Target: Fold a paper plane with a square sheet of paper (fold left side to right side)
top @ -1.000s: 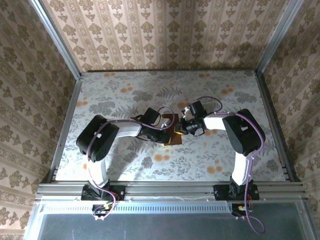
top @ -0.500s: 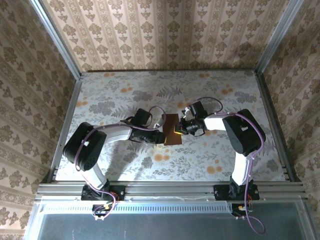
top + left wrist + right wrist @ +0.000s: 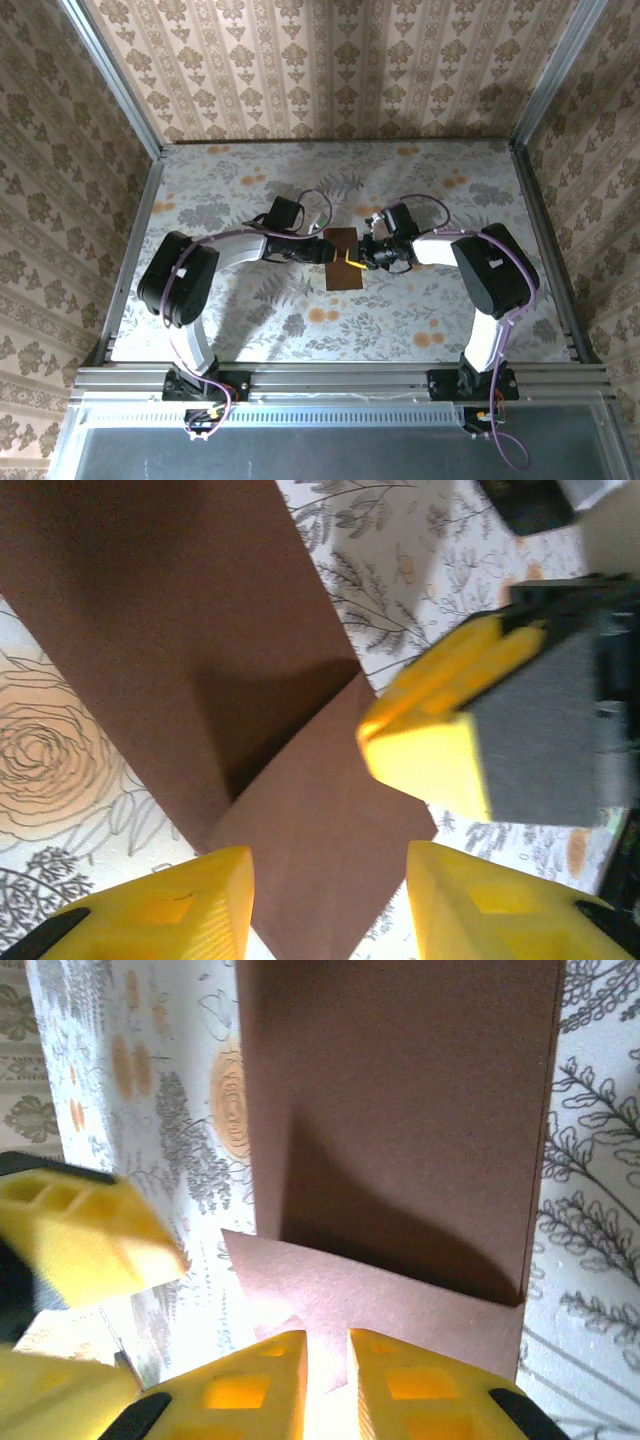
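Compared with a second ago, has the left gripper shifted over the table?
Yes. The left gripper has moved away from the orange blotches printed nearer the arms' bases, toward the back wall.

A fern-printed tablecloth [image 3: 250, 320] with orange blotches [image 3: 322, 314] lies between damask-patterned walls [image 3: 330, 70].

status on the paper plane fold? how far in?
Done: the paper lies as a narrow rectangle, so the left-to-right fold looks made. In hand: both grippers sit at it; the left gripper is open, the right gripper is nearly closed by a lifted flap, grip unclear. Left: the nose and wing folds; no dart shape yet.
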{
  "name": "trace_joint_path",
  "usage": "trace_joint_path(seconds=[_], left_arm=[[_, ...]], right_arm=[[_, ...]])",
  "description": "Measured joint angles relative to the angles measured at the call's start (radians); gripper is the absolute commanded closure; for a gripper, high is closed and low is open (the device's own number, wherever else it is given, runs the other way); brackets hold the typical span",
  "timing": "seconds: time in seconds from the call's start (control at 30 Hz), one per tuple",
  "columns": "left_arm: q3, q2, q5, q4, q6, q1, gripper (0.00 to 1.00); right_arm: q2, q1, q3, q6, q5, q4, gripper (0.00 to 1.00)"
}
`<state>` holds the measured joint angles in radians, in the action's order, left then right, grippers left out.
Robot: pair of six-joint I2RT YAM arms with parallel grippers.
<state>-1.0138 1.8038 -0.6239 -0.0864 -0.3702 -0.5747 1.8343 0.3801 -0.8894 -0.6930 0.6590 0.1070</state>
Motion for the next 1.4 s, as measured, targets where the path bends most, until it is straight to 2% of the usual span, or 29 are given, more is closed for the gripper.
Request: trace_joint_path(seconds=[0.47, 0.6, 0.97, 1.07, 1.2, 1.4], left_arm=[[-0.029, 0.035, 0.052, -0.044, 0.032, 0.000, 0.54], [-0.030, 0.061, 0.050, -0.044, 0.032, 0.000, 0.60], [-0.039, 0.074, 0.039, -0.039, 0.034, 0.000, 0.88], [-0.039, 0.074, 0.035, -0.035, 0.034, 0.000, 0.93], [-0.024, 0.062, 0.035, -0.004, 0.032, 0.000, 0.97], [0.079, -0.044, 0.035, 0.107, 0.004, 0.000, 1.00]], right_arm=[[-0.086, -0.029, 0.068, 0.009, -0.002, -0.023, 0.71], [-0.107, -0.032, 0.069, 0.013, -0.002, -0.033, 0.70], [-0.132, -0.036, 0.069, 0.028, -0.005, -0.054, 0.70], [-0.132, -0.036, 0.069, 0.029, -0.005, -0.054, 0.69], [-0.132, -0.036, 0.069, 0.028, -0.004, -0.051, 0.64], [-0.132, -0.037, 0.082, 0.002, 0.005, -0.008, 0.49]])
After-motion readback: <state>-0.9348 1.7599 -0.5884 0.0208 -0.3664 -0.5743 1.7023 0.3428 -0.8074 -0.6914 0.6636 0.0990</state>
